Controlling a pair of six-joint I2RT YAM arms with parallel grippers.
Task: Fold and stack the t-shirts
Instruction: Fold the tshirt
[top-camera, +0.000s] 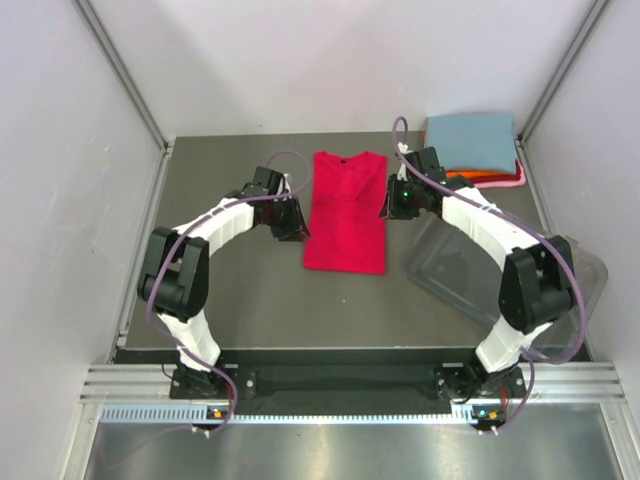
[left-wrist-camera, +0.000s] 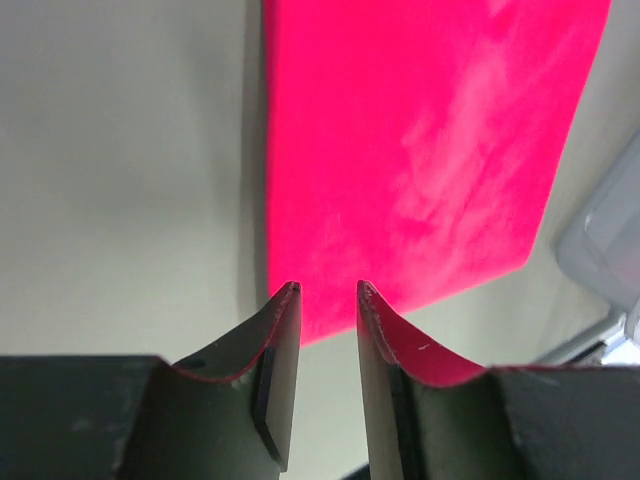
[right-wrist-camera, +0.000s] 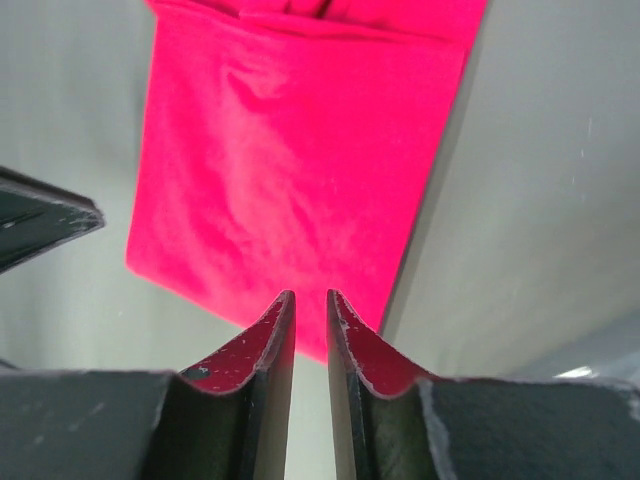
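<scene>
**Top external: red shirt in a narrow strip, both jaws off it: risks and materials**

Position. The red shirt (top-camera: 345, 215) lies flat in the middle of the worktop (top-camera: 230, 300). It is a long narrow rectangle with the collar at the far end and no sleeve showing. The left jaws sit just beside its left edge and the right jaws just beside its right edge, nearer the collar. In both wrist views the jaws are slightly parted with nothing between them, and the cloth lies beyond the tips. The stack (top-camera: 470, 140) is in the far right corner, blue-grey on top, with orange and pink edges showing under it. The tub (top-camera: 450, 265) sits under the right arm.

Risks (judgement).
- The cloth is thin and layered. A shallow pinch may take only the top layer, and the lengthwise fold would then open on lifting.
- The jaws stand at different points along the strip, so an uneven lift would skew an end-to-end fold.
- Dragging the hem across the worktop could bunch it.
- Carrying a limp bundle to the stack could let it unroll or push the top shirt askew.
- A swing of the right arm might nudge the tub.

Materials.
- Shirt: soft matte knit with faint ripples and a doubled edge at the collar.
- Tub: clear plastic, rigid-looking, with rounded corners.
- Worktop: dark, matte and flat.
- Jaws: dark, with curved, tapering tips and scuffed edges.
</scene>
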